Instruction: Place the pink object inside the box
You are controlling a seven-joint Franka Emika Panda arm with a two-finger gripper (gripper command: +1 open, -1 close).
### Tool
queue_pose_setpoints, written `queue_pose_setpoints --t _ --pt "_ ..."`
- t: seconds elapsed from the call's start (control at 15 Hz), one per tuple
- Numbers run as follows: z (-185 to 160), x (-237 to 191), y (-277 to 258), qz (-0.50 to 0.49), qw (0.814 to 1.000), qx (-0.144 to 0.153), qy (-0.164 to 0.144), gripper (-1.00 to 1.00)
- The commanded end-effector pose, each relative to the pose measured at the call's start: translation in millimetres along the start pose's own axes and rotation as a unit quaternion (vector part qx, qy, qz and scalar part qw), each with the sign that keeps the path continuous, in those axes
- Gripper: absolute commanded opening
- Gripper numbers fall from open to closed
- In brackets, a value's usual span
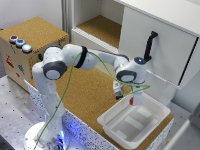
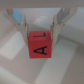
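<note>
The pink object (image 2: pixel 40 45) is a small reddish-pink cube with a black letter A on its face. In the wrist view it is pinched between my two fingers. My gripper (image 2: pixel 41 34) is shut on it. In the exterior view the gripper (image 1: pixel 131 98) hangs over the far part of the box (image 1: pixel 152 106), and the pink object (image 1: pixel 131 102) shows as a small red spot at the fingers. The box is a shallow white bin, and its ribbed white floor (image 2: pixel 15 62) lies under the cube. The cube appears to hang above the floor, not on it.
A brown cork-topped box with round coloured buttons (image 1: pixel 22 43) stands at the exterior view's left. A white cabinet with an open compartment (image 1: pixel 100 30) and a black handle (image 1: pixel 148 46) stands behind. The bin rests on a cork tabletop (image 1: pixel 90 95). A green cable (image 1: pixel 107 67) runs along the arm.
</note>
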State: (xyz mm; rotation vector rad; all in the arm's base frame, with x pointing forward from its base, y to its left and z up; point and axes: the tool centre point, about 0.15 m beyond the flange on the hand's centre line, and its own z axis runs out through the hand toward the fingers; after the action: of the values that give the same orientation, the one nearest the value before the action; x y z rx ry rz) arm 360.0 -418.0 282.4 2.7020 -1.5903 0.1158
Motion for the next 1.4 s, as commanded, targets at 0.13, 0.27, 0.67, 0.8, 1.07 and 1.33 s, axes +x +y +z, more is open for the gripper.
queue_pose_setpoints --t 0.13,0.27,0.67,0.8,1.07,1.33 --pt "54 34 35 0.081 0.997 -0.005 0.016 -1.0" --pt "50 36 29 0.104 0.994 0.005 0.023 1.0" --pt "-37 -23 9 0.181 0.972 0.063 0.137 1.0" --pt "-80 -43 -4 0.157 0.968 0.091 0.172 1.0" --pt "-80 -43 -4 0.157 0.968 0.091 0.172 1.0" --pt "-77 -15 -18 0.114 0.986 0.086 0.083 1.0"
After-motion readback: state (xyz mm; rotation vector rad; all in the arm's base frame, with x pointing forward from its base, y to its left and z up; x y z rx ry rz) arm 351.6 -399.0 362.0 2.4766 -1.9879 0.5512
